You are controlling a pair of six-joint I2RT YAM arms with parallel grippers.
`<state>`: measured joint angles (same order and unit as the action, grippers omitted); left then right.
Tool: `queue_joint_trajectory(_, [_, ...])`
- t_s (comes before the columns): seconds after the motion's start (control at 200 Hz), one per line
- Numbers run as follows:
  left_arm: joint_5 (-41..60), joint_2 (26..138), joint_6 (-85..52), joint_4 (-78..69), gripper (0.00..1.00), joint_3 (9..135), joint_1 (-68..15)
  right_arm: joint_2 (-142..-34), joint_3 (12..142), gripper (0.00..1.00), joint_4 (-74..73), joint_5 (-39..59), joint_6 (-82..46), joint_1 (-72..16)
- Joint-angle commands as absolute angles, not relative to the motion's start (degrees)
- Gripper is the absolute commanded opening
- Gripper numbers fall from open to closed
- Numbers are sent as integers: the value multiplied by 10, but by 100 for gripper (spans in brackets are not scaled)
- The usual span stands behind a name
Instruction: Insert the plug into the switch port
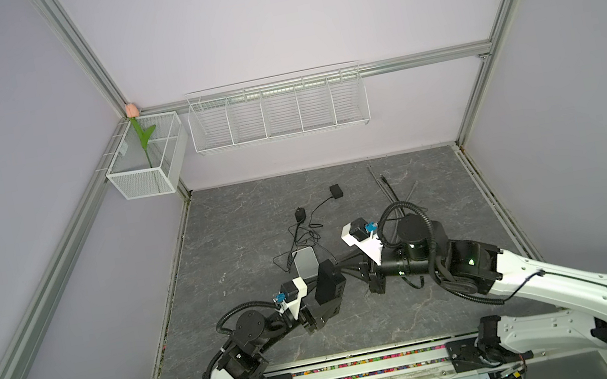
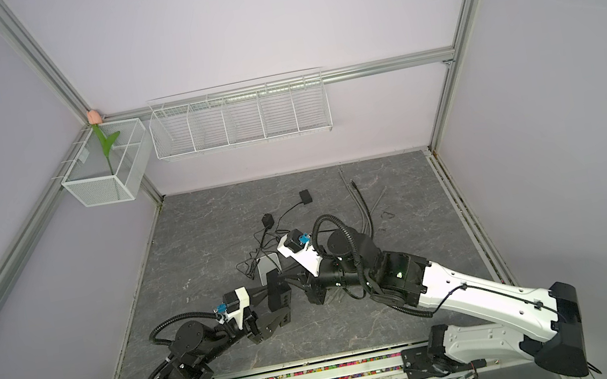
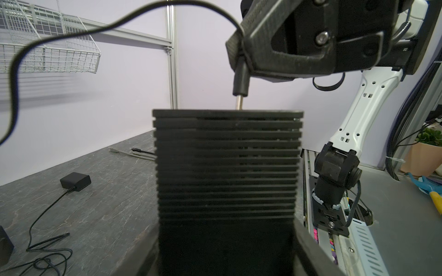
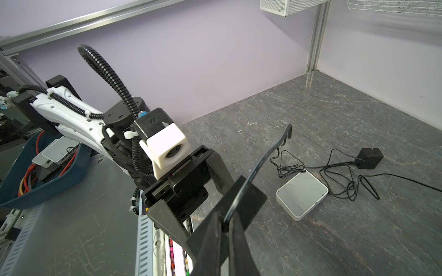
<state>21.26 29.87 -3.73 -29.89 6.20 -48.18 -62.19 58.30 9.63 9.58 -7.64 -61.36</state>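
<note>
The switch (image 3: 227, 167), a black ribbed box, stands on end above the table with my left gripper (image 3: 224, 251) shut on its lower part; both top views show it (image 1: 329, 283) (image 2: 277, 288). My right gripper (image 4: 226, 215) is shut on the plug (image 3: 241, 81), a black barrel with a metal pin, and its thin black cable (image 4: 263, 162) runs off behind. In the left wrist view the pin meets the switch's far edge. The port itself is hidden, so I cannot tell whether the pin is inside. In a top view the right gripper (image 1: 351, 265) sits just right of the switch.
A white flat box (image 1: 307, 268) lies on the grey table behind the switch, amid tangled black wire. Two black adapters (image 1: 336, 191) (image 1: 300, 214) lie further back. Loose cables (image 1: 391, 192) lie at the back right. Wire baskets (image 1: 277, 108) hang on the rear wall.
</note>
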Motion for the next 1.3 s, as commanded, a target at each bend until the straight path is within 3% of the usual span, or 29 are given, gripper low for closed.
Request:
queue_joint_trajectory(0.0, [200, 286, -28, -314, 0, 69, -483, -612, 571, 7, 108, 90, -66, -620])
queue_joint_trajectory(1.295, [185, 259, -42, -328, 0, 73, -483, -666, 561, 6, 100, 86, -78, -632])
